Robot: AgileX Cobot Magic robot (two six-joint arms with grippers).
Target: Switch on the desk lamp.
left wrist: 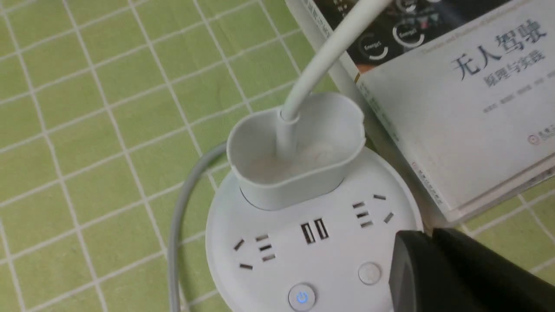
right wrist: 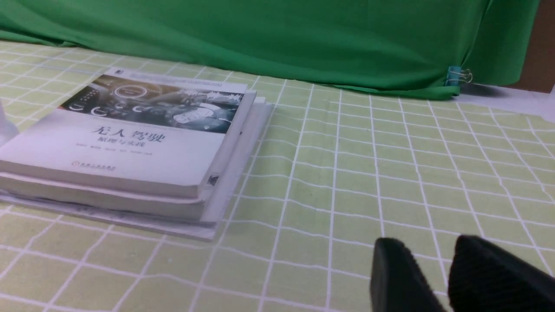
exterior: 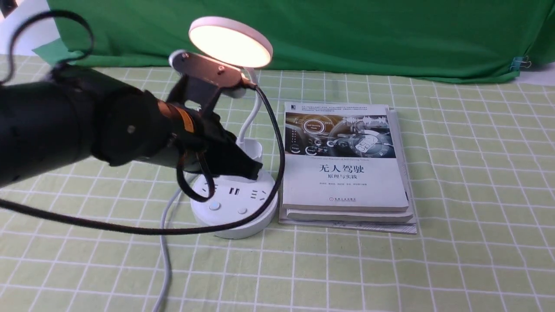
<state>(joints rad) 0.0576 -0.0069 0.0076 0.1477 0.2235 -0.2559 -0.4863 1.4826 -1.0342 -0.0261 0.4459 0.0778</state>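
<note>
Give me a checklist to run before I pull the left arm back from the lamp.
1. Desk lamp head glowing: ok.
2. Power button icon lit blue: ok.
3. Left claw off the plain round button: ok; it is well above it.
4. Black arm cable free of the lamp: ok; it hangs from the arm in front of the base.
5. Book stack away from the left claw: ok.
6. Right claw empty, above bare tablecloth: ok.
</note>
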